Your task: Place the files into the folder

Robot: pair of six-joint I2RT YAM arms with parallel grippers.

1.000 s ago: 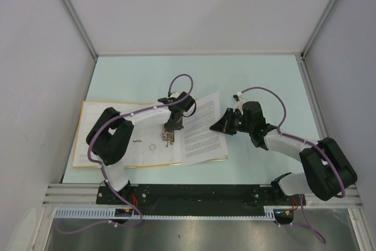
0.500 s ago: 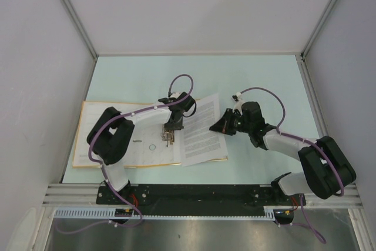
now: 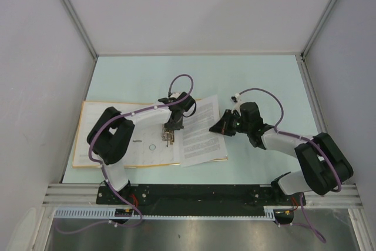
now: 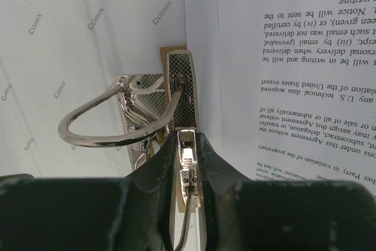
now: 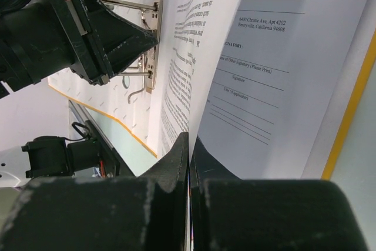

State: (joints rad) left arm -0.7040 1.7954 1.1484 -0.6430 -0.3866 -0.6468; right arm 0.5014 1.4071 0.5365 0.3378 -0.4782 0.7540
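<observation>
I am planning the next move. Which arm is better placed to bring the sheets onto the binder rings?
Right. The right gripper pinches the edge of the sheets, holding them tilted up beside the rings. The left gripper is busy, clamped on the clip lever.

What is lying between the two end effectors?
The printed sheets, resting on the open folder; the top view shows them filling the stretch from the left end effector to the right end effector.
</observation>
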